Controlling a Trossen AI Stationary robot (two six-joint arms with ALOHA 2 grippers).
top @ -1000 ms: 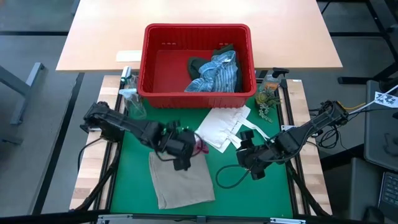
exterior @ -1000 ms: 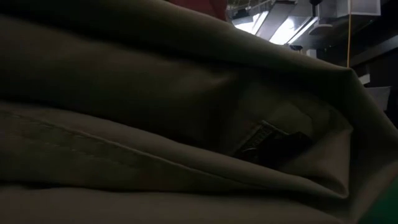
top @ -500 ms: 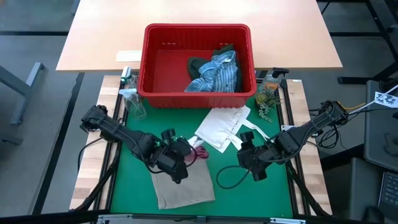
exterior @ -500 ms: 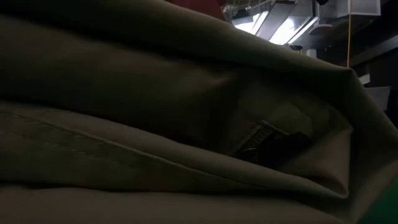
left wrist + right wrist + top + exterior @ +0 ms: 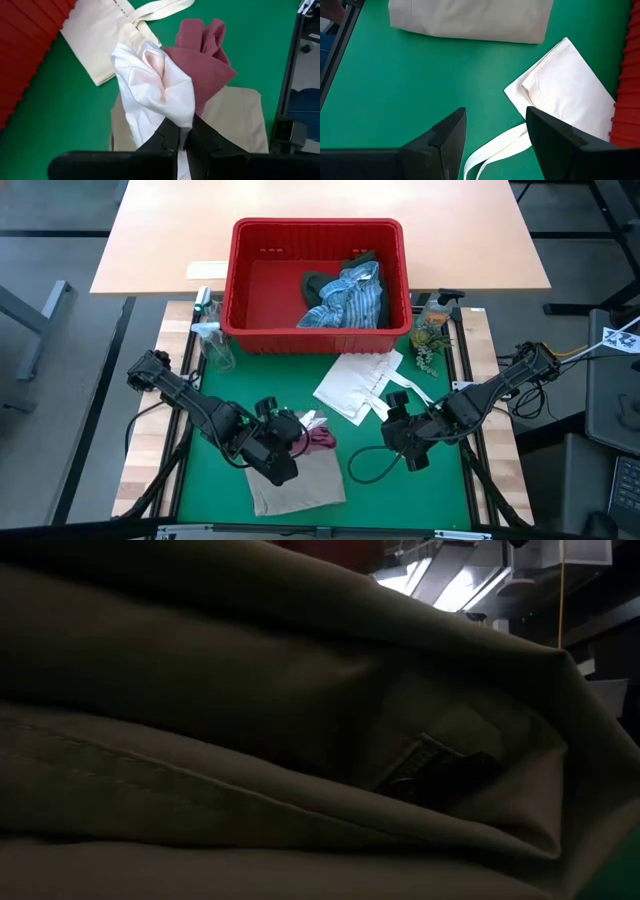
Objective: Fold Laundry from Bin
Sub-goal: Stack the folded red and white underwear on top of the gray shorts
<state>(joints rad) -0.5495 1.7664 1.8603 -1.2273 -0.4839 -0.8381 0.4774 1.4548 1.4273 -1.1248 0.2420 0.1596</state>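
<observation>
Two cloths bunch at my left gripper (image 5: 181, 142): its fingers are pinched together on the small white cloth (image 5: 152, 82) and the small maroon cloth (image 5: 206, 65), held up over the folded tan garment (image 5: 297, 480). My right gripper (image 5: 495, 137) hovers with its fingers apart above the tote bag (image 5: 570, 92). The striped shirt (image 5: 350, 298) waits in the red bin (image 5: 245, 280). My worry: the pinch is at one edge, so dragging could rumple the fold beneath.
</observation>
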